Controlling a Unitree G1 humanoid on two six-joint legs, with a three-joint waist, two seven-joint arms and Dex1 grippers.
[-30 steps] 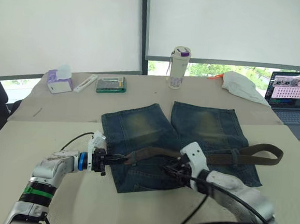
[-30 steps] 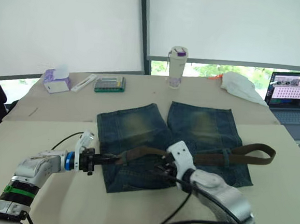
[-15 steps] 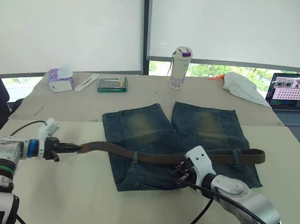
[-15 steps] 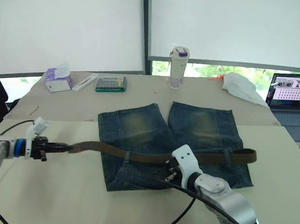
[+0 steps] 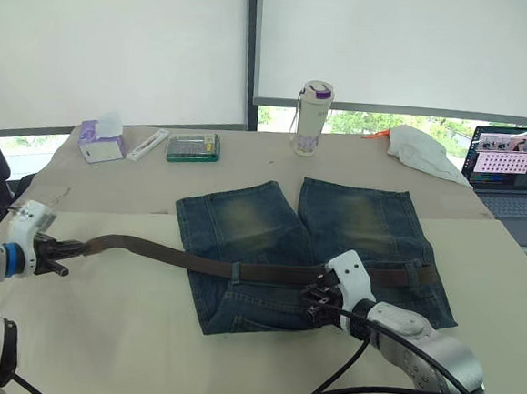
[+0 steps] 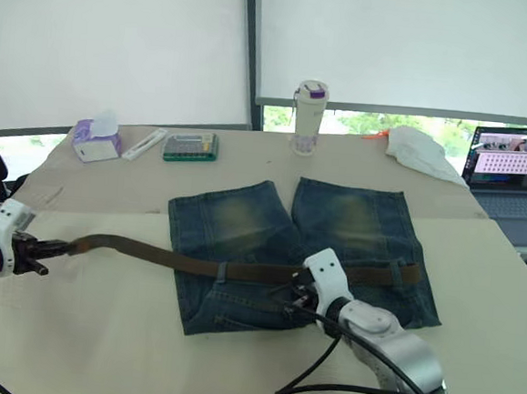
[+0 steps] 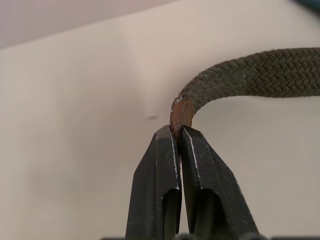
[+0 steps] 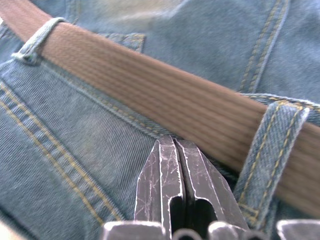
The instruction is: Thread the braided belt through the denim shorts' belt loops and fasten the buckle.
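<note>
Clearly, threading is partly done: the long dark brown braided belt (image 5: 194, 263) is running under blue denim belt loops (image 8: 272, 150) across the faded blue denim shorts (image 5: 310, 246) at desk centre. The left claw (image 7: 177, 137), at nine o'clock, is gripping its tip; the right claw (image 8: 173, 150) is pressing clenched on denim. Buckling is remaining.

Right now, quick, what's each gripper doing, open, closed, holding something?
Left gripper: shut on the tip of the braided belt.
Right gripper: shut, pressing the denim shorts just below the belt; no fabric visibly pinched.
</note>
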